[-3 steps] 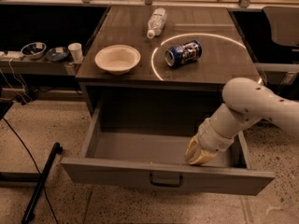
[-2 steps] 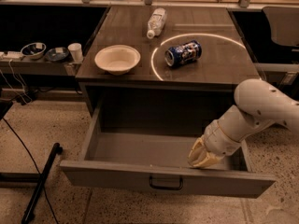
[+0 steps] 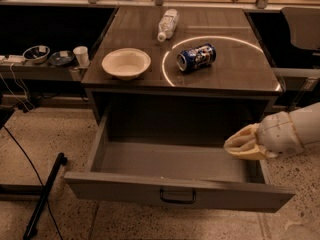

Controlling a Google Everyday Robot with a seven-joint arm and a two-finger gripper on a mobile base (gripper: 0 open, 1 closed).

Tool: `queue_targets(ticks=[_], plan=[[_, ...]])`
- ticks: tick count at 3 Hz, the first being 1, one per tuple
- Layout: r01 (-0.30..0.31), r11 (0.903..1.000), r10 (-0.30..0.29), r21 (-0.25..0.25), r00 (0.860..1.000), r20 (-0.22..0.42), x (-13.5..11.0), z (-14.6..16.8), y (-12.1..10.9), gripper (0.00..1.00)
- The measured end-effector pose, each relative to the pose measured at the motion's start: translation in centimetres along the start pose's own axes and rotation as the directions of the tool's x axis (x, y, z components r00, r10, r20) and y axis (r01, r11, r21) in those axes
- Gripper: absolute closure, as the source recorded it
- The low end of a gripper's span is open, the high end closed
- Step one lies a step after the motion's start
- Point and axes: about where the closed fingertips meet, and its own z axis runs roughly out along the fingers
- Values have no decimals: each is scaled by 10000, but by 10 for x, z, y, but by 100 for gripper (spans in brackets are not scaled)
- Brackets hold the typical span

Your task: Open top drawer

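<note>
My fingers [image 3: 242,143] look pressed together and empty. The gripper [image 3: 229,145] hangs at 3 o'clock, just above the right wall of the drawer [image 3: 120,186], well apart from the handle [image 3: 177,196]. The drawer sits at 6 o'clock under the desk [image 3: 240,69], pulled far out with its grey floor showing. I judge the opening done; next I'd lift the arm clear toward 3 o'clock without nudging the drawer shut

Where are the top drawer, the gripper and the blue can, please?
top drawer [image 3: 125,190]: camera view, on its flat grey front.
gripper [image 3: 234,145]: camera view, on its tip, over the drawer's right side.
blue can [image 3: 196,57]: camera view, on its side wall.
</note>
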Motion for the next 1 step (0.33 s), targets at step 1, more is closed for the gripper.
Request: queue_targets(ticks=[1], plan=[[-125,9998,121,177,9997,224,-4,-6,-1,58]])
